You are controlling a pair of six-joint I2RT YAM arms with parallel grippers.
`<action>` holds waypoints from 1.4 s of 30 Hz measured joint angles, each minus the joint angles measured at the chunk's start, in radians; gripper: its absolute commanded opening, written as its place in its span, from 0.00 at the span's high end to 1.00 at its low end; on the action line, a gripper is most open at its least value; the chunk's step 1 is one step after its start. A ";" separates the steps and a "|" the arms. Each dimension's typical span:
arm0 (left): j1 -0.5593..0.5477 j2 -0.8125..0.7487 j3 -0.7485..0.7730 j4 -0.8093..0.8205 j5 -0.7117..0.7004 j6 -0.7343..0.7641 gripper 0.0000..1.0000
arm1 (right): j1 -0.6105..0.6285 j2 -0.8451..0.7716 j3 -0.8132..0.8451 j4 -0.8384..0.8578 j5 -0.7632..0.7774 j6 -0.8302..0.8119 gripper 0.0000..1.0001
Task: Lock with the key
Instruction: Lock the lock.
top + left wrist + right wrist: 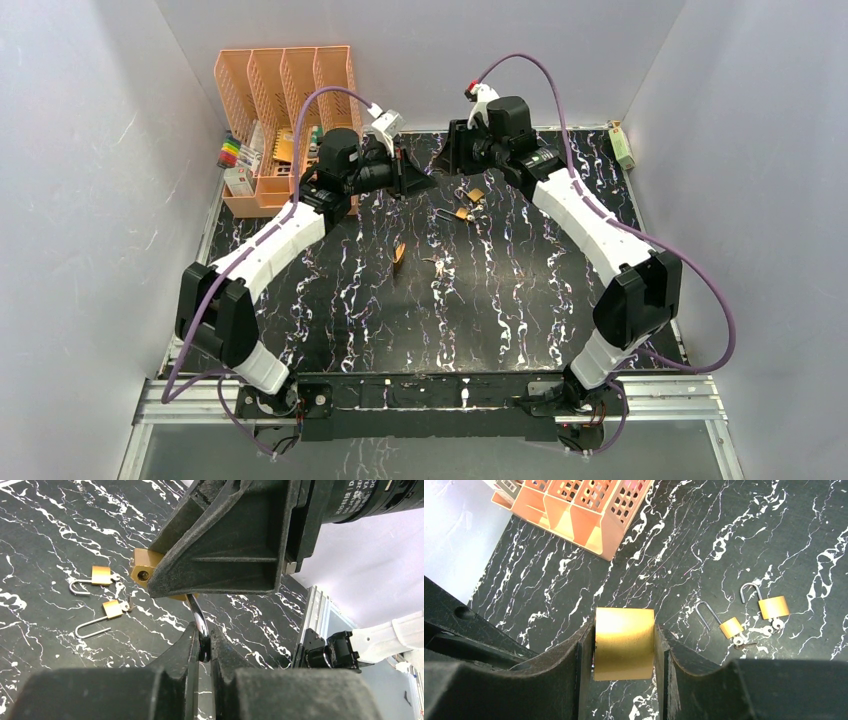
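Note:
A brass padlock is clamped by its body between the fingers of my right gripper, held above the black marbled table. In the left wrist view its brass corner pokes out behind the right gripper's finger. A shiny curved shackle runs down from it into my left gripper, which is shut on the shackle's end. Both grippers meet at the back of the table, left and right. Small keys lie loose at mid table.
Two small open padlocks with keys in them lie close by, also visible from above. A small brass piece stands mid table. An orange file rack fills the back left corner.

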 measured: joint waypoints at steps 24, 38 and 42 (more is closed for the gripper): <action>0.027 -0.122 0.091 -0.058 0.245 0.097 1.00 | -0.265 -0.499 -0.336 0.526 -0.612 -0.078 0.12; 0.034 -0.238 0.083 0.247 0.364 -0.082 1.00 | -0.258 -0.428 -0.597 1.303 -0.975 0.343 0.28; 0.034 -0.238 0.058 0.264 0.355 -0.095 1.00 | -0.225 -0.428 -0.597 1.377 -0.972 0.384 0.36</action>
